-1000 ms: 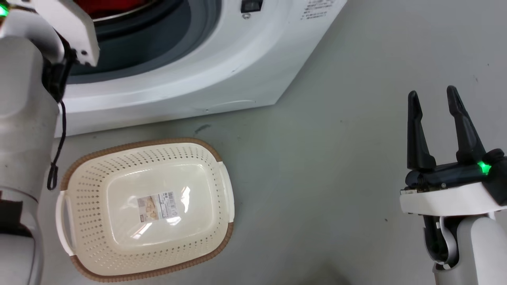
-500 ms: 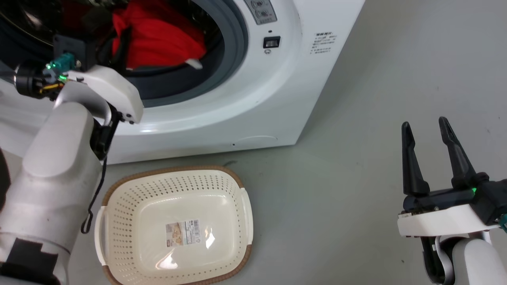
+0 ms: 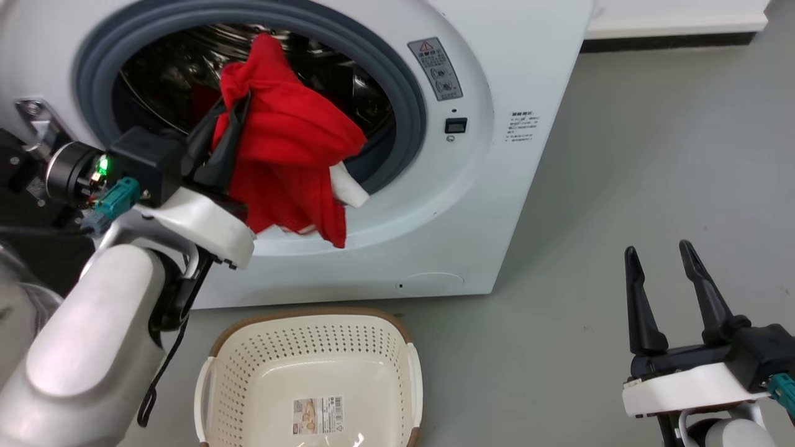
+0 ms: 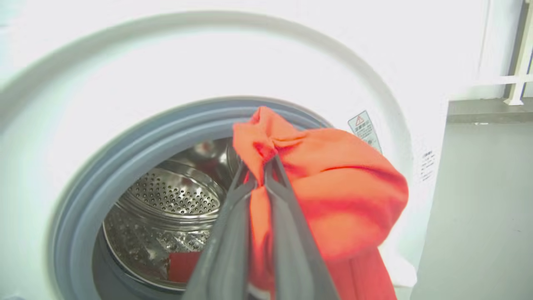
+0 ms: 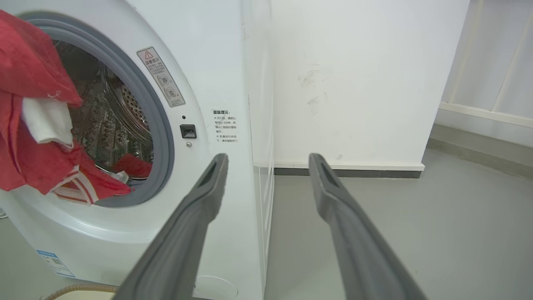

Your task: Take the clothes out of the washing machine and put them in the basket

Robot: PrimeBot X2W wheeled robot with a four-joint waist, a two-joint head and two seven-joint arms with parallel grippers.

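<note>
Foreground: basket (image 3: 308,343) on the floor (image 3: 621,174), just before the washing machine (image 3: 522,62). Right gripper (image 3: 658,249) held apart to the side, fingers spread wide and holding nothing. Middle: left gripper (image 4: 257,164), fingers pinched tight on a bunched fold of the red garment (image 3: 292,155), which hangs before the porthole, above the basket. Behind: steel drum (image 4: 175,196), with a second red piece (image 5: 133,165) lying at its bottom.
</note>
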